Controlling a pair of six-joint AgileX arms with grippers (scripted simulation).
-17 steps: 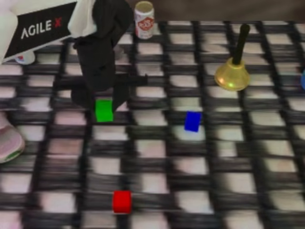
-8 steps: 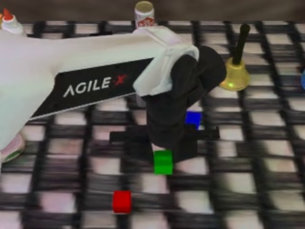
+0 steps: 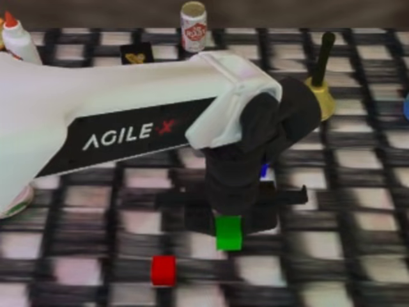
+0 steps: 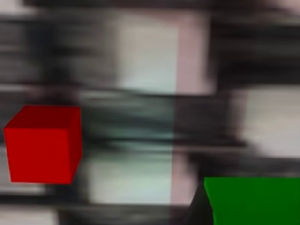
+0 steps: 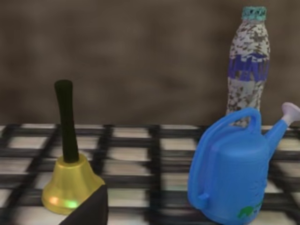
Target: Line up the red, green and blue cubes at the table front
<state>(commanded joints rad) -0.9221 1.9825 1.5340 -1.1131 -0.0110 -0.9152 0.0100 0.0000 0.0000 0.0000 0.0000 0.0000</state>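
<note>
My left gripper is shut on the green cube, holding it over the table near the front middle. The wrist view shows that cube close up at the jaws. The red cube rests on the table at the front, to the left of the green one and apart from it; it also shows in the left wrist view. Behind the gripper, only a sliver of the blue cube shows past the arm. My right arm is out of the top view; a dark bit of its gripper shows.
At the back stand a red-and-white can, a brass bell, a glue bottle and a small black box. A pink shoe lies at the left edge. A blue watering can and a speckled bottle stand at far right.
My left arm has carried the green cube from the back left rightward and toward the table front. It now covers most of the blue cube. The red cube has not moved.
</note>
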